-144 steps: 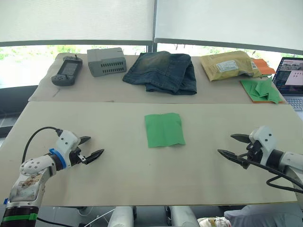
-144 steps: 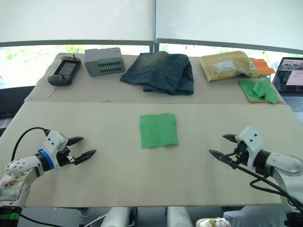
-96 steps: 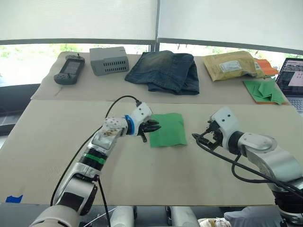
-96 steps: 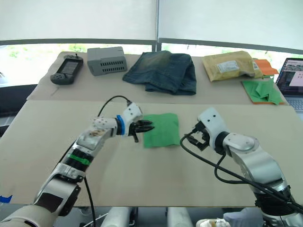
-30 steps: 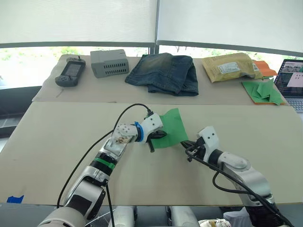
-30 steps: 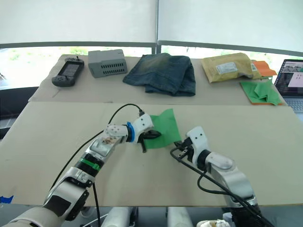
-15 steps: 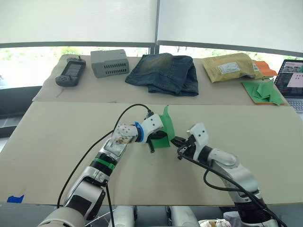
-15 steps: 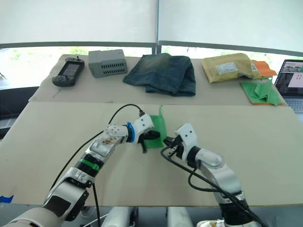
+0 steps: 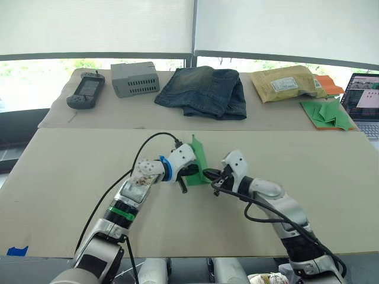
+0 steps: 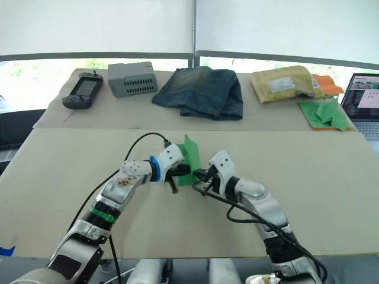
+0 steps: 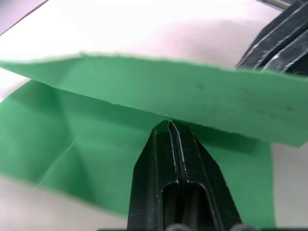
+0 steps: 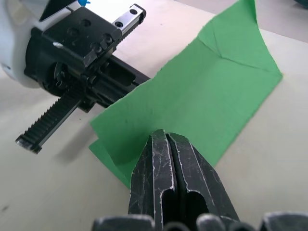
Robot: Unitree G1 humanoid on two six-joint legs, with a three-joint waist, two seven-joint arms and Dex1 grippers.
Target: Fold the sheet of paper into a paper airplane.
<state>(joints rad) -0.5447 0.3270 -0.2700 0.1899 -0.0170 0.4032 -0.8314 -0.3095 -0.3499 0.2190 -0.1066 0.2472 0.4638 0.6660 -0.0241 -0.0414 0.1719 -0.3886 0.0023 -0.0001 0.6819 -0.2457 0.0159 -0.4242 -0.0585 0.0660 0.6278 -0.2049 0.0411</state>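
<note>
Front table (image 9: pixel 71 177) was bare cardboard-tan on both sides of the arms, wide free room left and right. Sheet of paper (image 9: pixel 199 155) sat at table centre, half lifted, one flap standing up. Left gripper (image 9: pixel 190 173) closed on nothing over its middle, under the raised flap; right gripper (image 9: pixel 214 176) fingers pressed together on the right edge. Heap of green papers (image 9: pixel 324 113) lay far right, well apart.

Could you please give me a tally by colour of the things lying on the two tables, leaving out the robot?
Green: 2, the sheet of paper and the heap of green papers
Grey: 2, handheld device, box
Blue: 1, jeans
Tan: 1, padded envelope
Dark: 1, laptop
Orange: 2, the paper behind the padded envelope and the paper under the green heap
Total: 9
</note>
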